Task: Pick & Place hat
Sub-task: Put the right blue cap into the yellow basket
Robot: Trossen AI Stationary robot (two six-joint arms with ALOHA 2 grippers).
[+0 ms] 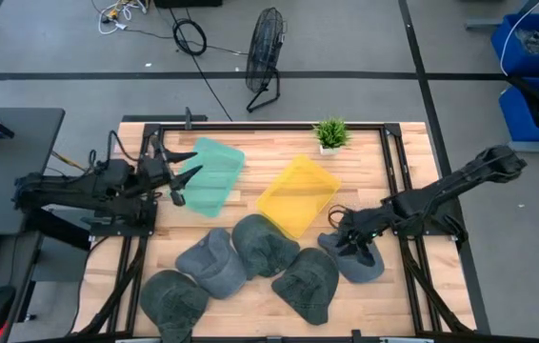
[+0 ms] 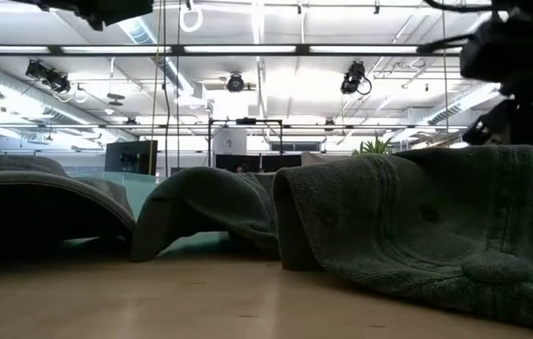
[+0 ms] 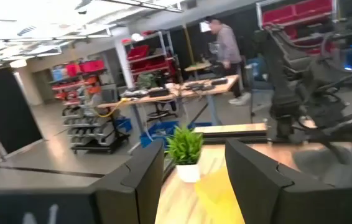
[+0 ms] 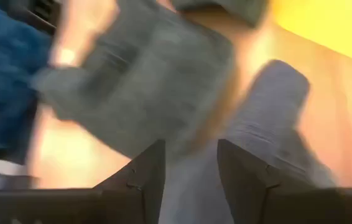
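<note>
Left gripper (image 1: 179, 173): it hung above the teal tray (image 1: 214, 174) near the bench's far-left part, fingers spread, holding nothing.
Teal tray: no hat lay in it.
Hats near the front edge: four dark hats lay together, the leftmost hat (image 1: 173, 298) at the front-left, then the grey-blue hat (image 1: 210, 262), the middle hat (image 1: 263, 244) and the front hat (image 1: 309, 283).
Yellow tray (image 1: 297, 194): it lay in the middle of the bench, also without a hat.
Potted plant (image 1: 329, 133): it stood at the far edge.
Right gripper (image 1: 353, 238): it was low over the blue-grey hat (image 1: 357, 259) near the front-right, fingers spread around the hat's cloth and not yet closed.
Progress: seemingly early; no hat placed, five hats left on the wood.
</note>
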